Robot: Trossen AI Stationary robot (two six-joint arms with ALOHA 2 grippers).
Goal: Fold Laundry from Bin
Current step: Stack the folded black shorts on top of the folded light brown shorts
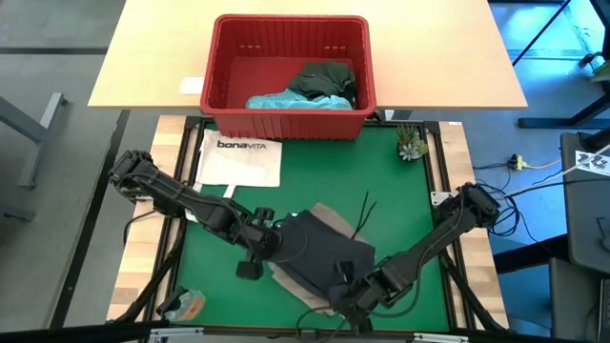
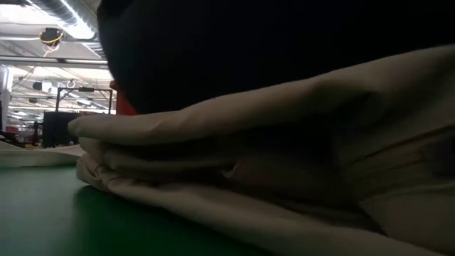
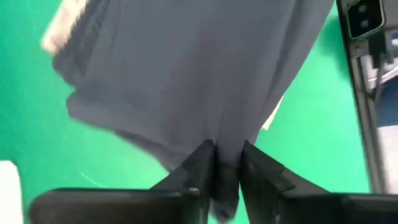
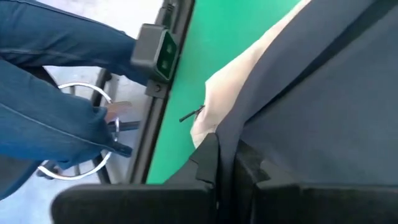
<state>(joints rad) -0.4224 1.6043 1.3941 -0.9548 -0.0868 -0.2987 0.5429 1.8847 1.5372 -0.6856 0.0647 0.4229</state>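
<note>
Lying in soft rumpled folds on the green mat, the dark grey garment covers most of a khaki-tan garment, whose pale edge peeks out beneath it near the table's front; two thin dark drawstrings trail from the khaki cloth toward the back. In the low view the khaki cloth shows as thick, smooth rolls stacked on the mat.

The left gripper sits at the grey garment's left edge, and its wrist view shows the two dark angular fingers pinching a bunched fold of that matte grey fabric between them. The right gripper is at the pile's front right corner, its fingers close together with the edge of the grey cloth caught between them, khaki cloth showing just beside.

The red bin, rigid plastic with slotted walls and a thick rim, stands on the pale wooden tabletop behind the mat; inside lie a crumpled light turquoise garment and a dark green garment. A flat white bonaVITA tote bag lies at the mat's back left, a small potted plant at its back right. A person's blue denim legs show beyond the table's edge in the right wrist view. The low view reveals a bright hall with ceiling lights.
</note>
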